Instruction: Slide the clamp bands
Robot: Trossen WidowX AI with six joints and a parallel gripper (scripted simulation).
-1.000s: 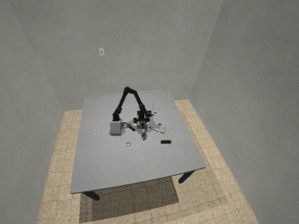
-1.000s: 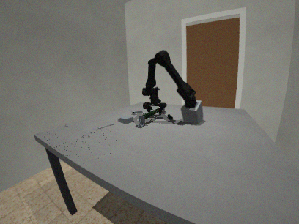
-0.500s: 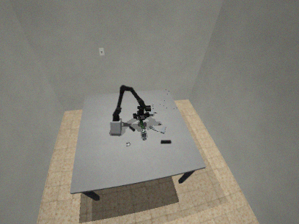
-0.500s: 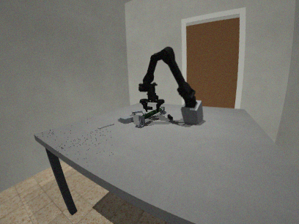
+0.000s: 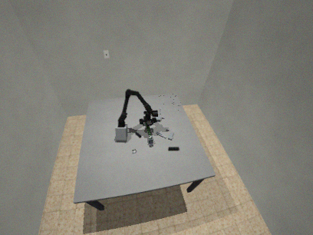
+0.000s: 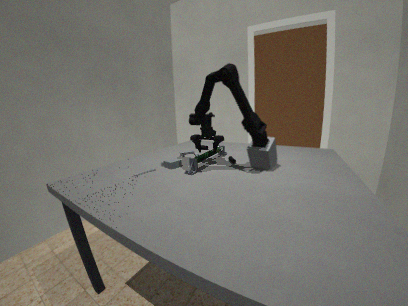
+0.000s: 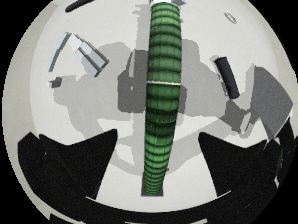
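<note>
A green ribbed hose (image 7: 162, 90) runs lengthwise down the middle of the wrist view, held up off the table. One thin steel band (image 7: 164, 82) crosses it near its middle. My gripper (image 7: 160, 135) is wide open and empty, its fingers standing apart on either side of the hose and a little above it. In the top and exterior views the gripper (image 5: 147, 122) (image 6: 207, 146) hangs over the hose (image 5: 149, 135) (image 6: 205, 156).
The arm's grey base box (image 5: 121, 134) stands left of the hose. A grey-white bracket (image 5: 166, 135) lies to its right, a black block (image 5: 173, 148) further front right, and a small pale ring (image 5: 133, 150) front left. A short black piece (image 7: 225, 76) lies close beside the hose.
</note>
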